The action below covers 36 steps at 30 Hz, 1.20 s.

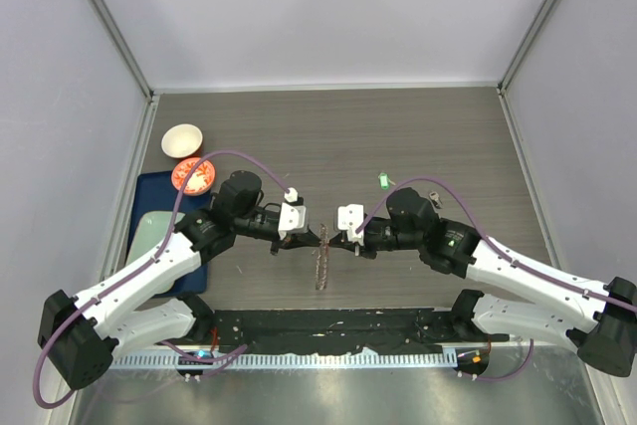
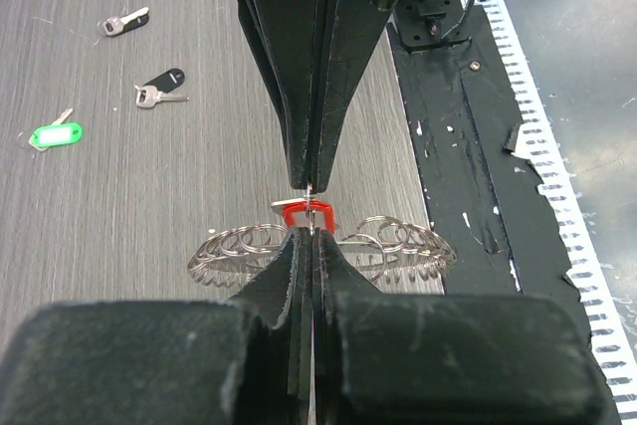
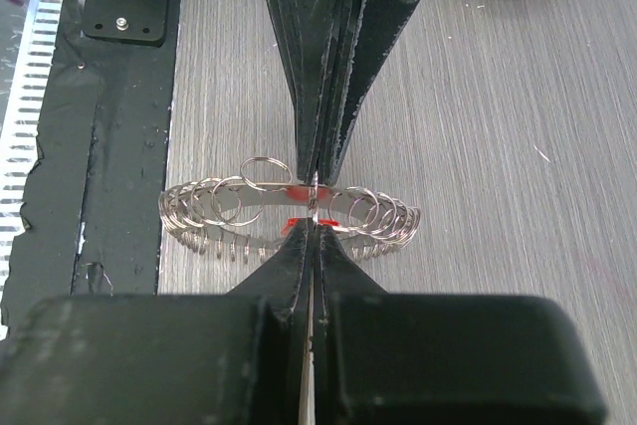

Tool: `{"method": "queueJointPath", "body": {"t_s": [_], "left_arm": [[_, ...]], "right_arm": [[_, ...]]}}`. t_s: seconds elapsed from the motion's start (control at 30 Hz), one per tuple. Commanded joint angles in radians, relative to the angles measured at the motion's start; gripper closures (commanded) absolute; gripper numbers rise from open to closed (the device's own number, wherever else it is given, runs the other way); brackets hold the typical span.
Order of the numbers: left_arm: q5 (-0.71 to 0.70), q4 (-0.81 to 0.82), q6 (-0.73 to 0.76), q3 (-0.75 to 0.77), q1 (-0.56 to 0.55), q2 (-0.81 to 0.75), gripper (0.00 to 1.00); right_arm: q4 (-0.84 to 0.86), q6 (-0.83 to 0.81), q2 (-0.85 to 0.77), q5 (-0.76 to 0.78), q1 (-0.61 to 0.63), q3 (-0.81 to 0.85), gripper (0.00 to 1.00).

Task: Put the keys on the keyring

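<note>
The keyring [image 2: 398, 241], a wide grey ring hung with many small wire loops, sits under both fingertips; it also shows in the right wrist view [image 3: 209, 208] and as a thin edge-on strip from above [image 1: 320, 268]. My left gripper [image 2: 311, 231] and right gripper [image 3: 313, 226] are both shut and meet tip to tip over it [image 1: 324, 238]. The red key [image 2: 297, 212] sits at my right fingertips, with a thin metal piece running between the two tips. The green key [image 2: 55, 134] and two black keys [image 2: 164, 82] [image 2: 124, 23] lie loose on the table.
A white bowl [image 1: 182, 139] and an orange bowl [image 1: 193, 175] stand at the far left by a blue tray [image 1: 149, 208]. A black mat [image 1: 328, 330] and a toothed metal strip run along the near edge. The green key lies beyond the right arm [image 1: 381, 182].
</note>
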Motion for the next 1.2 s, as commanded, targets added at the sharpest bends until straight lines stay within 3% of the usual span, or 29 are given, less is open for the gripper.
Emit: {"method": "queueJointPath", "body": {"t_s": [0.0, 1.17], "left_arm": [[0.028, 0.048, -0.015, 0.048, -0.006, 0.002, 1.0], [0.012, 0.051, -0.018, 0.044, -0.006, 0.011, 1.0]], "right_arm": [[0.048, -0.001, -0.025, 0.011, 0.005, 0.019, 0.99], [0.018, 0.002, -0.022, -0.014, 0.005, 0.022, 0.99]]}}
